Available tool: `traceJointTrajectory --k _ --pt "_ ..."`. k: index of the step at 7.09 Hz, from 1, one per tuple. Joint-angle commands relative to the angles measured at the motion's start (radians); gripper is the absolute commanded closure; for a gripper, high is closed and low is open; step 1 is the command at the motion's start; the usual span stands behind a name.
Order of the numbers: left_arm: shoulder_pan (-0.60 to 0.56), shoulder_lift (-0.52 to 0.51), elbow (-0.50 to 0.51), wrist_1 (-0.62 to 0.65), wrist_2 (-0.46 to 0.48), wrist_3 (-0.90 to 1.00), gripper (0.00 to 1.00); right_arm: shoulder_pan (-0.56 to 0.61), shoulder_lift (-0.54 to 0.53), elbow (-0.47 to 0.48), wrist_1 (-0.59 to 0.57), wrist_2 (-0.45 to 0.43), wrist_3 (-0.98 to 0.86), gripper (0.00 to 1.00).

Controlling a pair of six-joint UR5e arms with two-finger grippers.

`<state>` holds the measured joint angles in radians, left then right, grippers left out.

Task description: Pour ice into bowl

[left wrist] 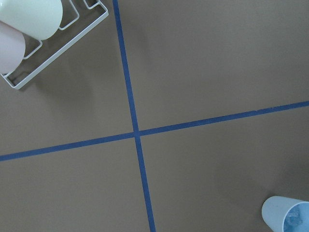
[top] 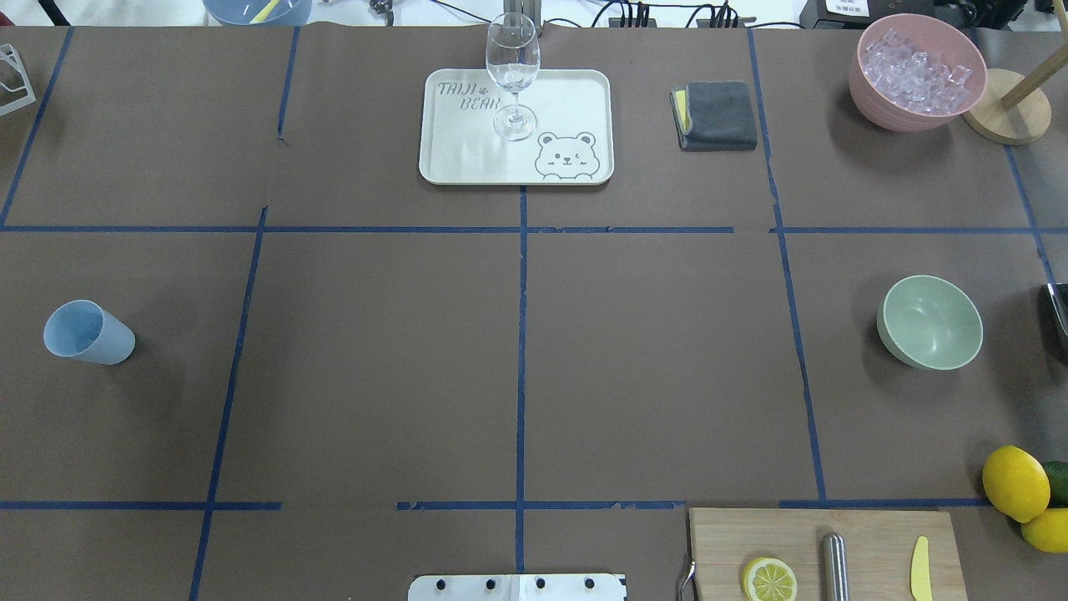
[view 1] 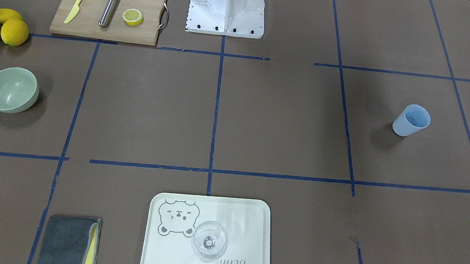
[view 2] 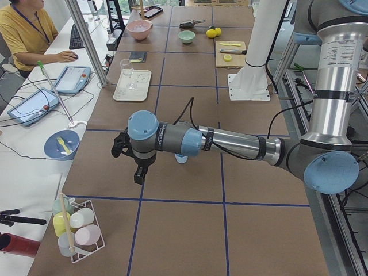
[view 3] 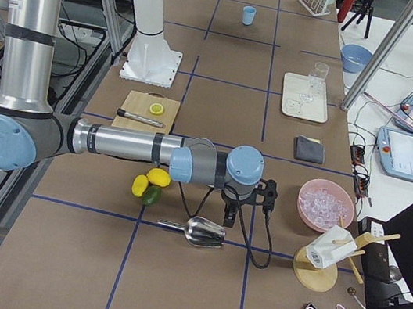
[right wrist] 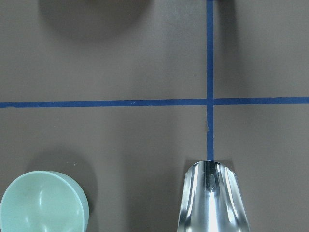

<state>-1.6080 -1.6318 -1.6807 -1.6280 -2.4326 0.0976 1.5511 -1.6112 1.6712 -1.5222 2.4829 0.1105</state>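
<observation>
The pale sage-green bowl (top: 929, 321) stands empty at the table's right side; it also shows in the front view (view 1: 10, 89) and low left in the right wrist view (right wrist: 43, 203). The ice (top: 914, 71) fills a pink container (view 3: 325, 204) at the far right corner. A metal scoop (view 3: 205, 234) lies on the table, seen close in the right wrist view (right wrist: 212, 198). My right gripper (view 3: 229, 218) hangs just above the scoop; I cannot tell if it is open. My left gripper (view 2: 139, 175) hangs near the blue cup (top: 88, 332); I cannot tell its state.
A cream tray (top: 567, 92) holds a wine glass (top: 512, 75). A grey cloth (top: 717, 115) lies beside it. A cutting board (top: 868, 542) carries a lemon half, a metal rod and a yellow knife. Lemons (top: 1015, 482) lie at the right edge. A wire rack with cups (view 2: 77, 227) stands at the left end.
</observation>
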Motion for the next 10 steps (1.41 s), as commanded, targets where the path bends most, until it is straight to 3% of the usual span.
traceJointTrajectory --k 1,4,7,8,9,10 --pt "0.002 0.018 0.015 -0.073 0.070 0.125 0.00 0.000 0.008 0.002 0.002 -0.001 0.000 0.00" --pt "0.023 0.014 -0.034 -0.018 0.104 0.122 0.00 -0.002 0.002 -0.016 0.028 -0.004 0.008 0.00" --pt "0.033 0.039 -0.047 -0.024 0.086 0.113 0.00 -0.046 -0.055 -0.089 0.358 -0.002 0.012 0.00" --pt "0.034 0.040 -0.048 -0.020 0.083 0.107 0.00 -0.140 -0.061 -0.088 0.403 -0.004 0.038 0.00" --pt "0.036 0.041 -0.050 -0.019 0.082 0.105 0.00 -0.223 -0.061 -0.068 0.424 -0.002 0.181 0.00" --pt "0.036 0.043 -0.048 -0.019 0.084 0.109 0.00 -0.273 -0.061 -0.062 0.536 -0.007 0.339 0.00"
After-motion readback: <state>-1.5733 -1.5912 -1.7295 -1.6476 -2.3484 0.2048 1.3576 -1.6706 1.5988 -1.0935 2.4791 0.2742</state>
